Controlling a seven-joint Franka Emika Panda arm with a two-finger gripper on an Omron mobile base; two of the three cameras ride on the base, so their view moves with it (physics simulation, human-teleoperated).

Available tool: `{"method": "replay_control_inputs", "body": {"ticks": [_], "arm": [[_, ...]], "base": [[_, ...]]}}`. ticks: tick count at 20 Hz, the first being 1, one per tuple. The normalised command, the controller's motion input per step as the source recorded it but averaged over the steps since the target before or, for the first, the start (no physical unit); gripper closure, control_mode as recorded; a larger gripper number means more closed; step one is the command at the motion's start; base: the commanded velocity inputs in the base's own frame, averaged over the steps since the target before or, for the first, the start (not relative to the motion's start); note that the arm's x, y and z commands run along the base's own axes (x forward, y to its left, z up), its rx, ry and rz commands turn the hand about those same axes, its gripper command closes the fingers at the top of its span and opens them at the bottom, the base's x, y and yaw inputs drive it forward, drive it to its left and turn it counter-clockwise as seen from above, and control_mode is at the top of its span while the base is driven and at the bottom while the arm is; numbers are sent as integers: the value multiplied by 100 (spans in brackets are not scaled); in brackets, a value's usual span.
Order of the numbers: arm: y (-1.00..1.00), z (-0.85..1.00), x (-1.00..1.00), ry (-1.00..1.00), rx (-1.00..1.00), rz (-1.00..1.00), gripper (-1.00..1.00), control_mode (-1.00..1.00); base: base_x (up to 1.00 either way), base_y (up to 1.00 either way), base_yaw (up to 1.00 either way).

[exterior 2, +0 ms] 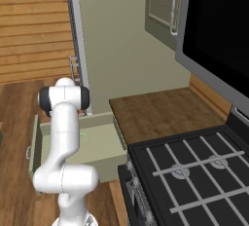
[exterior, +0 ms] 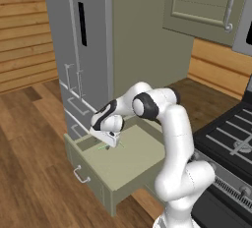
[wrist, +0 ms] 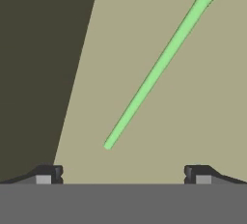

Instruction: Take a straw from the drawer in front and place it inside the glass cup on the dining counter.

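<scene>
The sage-green drawer (exterior: 132,159) stands pulled out, and the light-green straw (wrist: 154,80) lies on its floor. The straw has a bend at its far end. My gripper (exterior: 110,144) hangs down inside the drawer, just above the straw (exterior: 103,147). In the hand view my gripper (wrist: 123,175) is open, fingertips wide apart, with the straw's near end a little beyond the gap and nothing between them. In the right base view the straw (exterior 2: 83,135) peeks out beside the arm on the drawer (exterior 2: 99,144) floor. The glass cup and the dining counter are out of view.
A tall grey fridge (exterior: 83,50) rises just behind the drawer. A black stove (exterior 2: 194,171) stands to the right, with a brown wooden worktop (exterior 2: 160,110) beside it. The drawer's dark side wall (wrist: 38,73) is close on the hand's left.
</scene>
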Motion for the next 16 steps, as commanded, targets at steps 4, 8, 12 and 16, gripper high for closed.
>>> {"method": "replay_control_inputs", "body": {"ticks": [4, 8, 12, 16], "arm": [[-4, -35, 40, 0, -6, 0, -100, -100], [-4, -27, 37, 0, -4, 0, -100, -100], [-15, -17, 23, 0, 0, 0, -100, -100], [-44, -4, 0, -3, 0, 0, -100, -100]], "base": [[0, 0, 0], [0, 0, 0], [0, 0, 0], [0, 0, 0]]}}
